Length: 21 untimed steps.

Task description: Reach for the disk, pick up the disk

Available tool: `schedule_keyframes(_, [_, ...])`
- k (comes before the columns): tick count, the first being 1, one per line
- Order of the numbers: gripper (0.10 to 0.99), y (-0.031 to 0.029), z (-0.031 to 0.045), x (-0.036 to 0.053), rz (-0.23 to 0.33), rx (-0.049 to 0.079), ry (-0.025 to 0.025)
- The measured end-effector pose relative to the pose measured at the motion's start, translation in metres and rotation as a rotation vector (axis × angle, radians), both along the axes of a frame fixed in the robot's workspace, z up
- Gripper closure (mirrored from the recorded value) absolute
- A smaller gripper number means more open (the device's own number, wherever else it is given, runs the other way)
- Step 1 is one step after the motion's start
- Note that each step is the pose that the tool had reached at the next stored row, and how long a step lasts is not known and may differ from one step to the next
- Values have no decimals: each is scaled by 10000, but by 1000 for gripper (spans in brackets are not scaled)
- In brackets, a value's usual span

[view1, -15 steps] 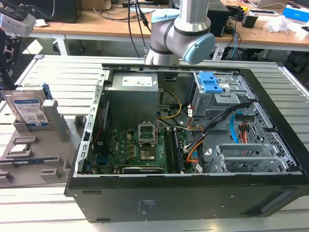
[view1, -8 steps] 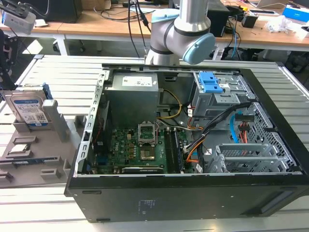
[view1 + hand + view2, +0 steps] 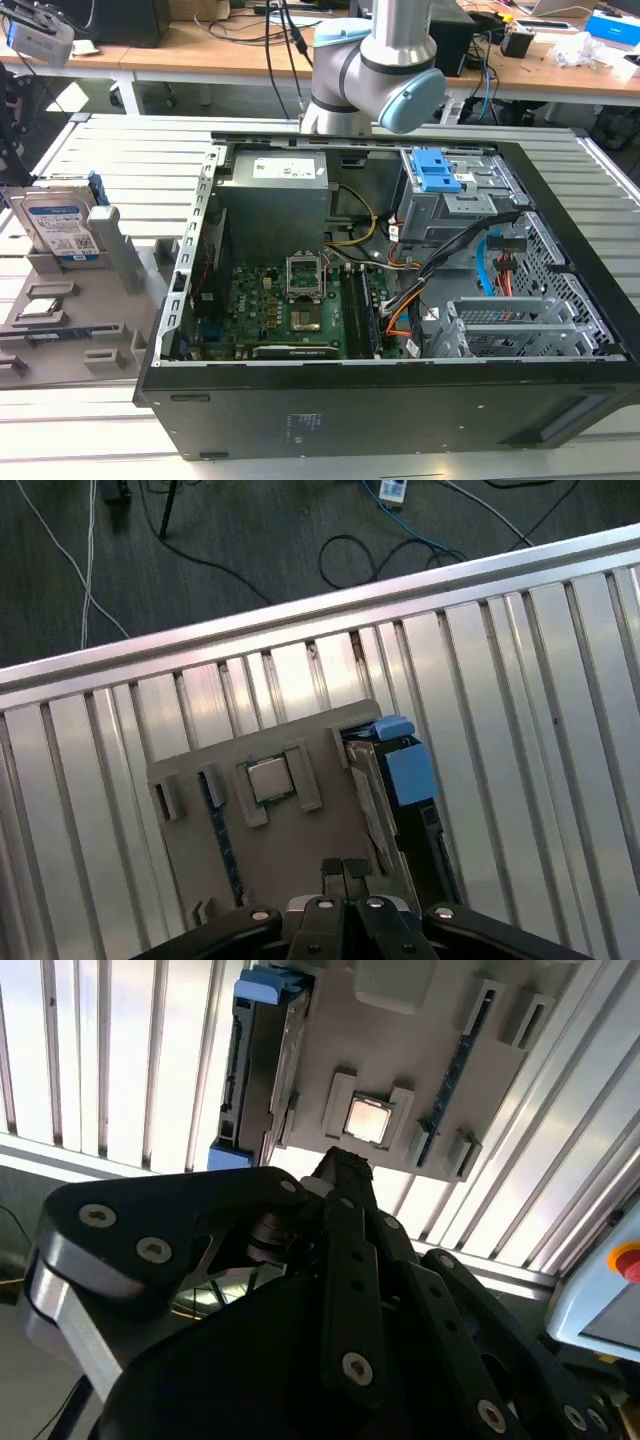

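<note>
The disk (image 3: pixel 60 228) stands on edge in a grey holder tray (image 3: pixel 70 330) at the exterior view's left, its blue-and-white label facing the camera. In both wrist views I look down on it from well above: the disk (image 3: pixel 400 780) shows its thin edge and blue side frame, and the disk (image 3: pixel 262 1070) sits at the tray's side. My gripper (image 3: pixel 343 870) hangs high over the tray, a little to one side of the disk, with its two black fingers pressed together and nothing between them. The gripper (image 3: pixel 340 1172) touches nothing.
An open black computer case (image 3: pixel 400 400) lies at centre, with a grey power-supply box (image 3: pixel 275 195) and a blue clip (image 3: pixel 437 170) inside. The tray also holds a processor chip (image 3: pixel 268 778) and a memory stick (image 3: pixel 222 835). Slatted aluminium table (image 3: pixel 500 660); cables on the floor beyond its edge.
</note>
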<state>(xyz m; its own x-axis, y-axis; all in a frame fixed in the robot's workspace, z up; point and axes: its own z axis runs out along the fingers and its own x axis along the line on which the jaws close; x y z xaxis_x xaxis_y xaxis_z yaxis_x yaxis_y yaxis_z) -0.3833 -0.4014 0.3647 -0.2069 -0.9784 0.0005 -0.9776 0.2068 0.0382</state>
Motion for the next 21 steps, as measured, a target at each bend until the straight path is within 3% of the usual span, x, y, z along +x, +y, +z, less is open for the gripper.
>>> schedule_keyframes(11, [980,0,0,0,1538,0,1])
schedule_keyframes(15, [980,0,0,0,2494,0,0])
schedule_keyframes(21, [980,0,0,0,3429,0,0])
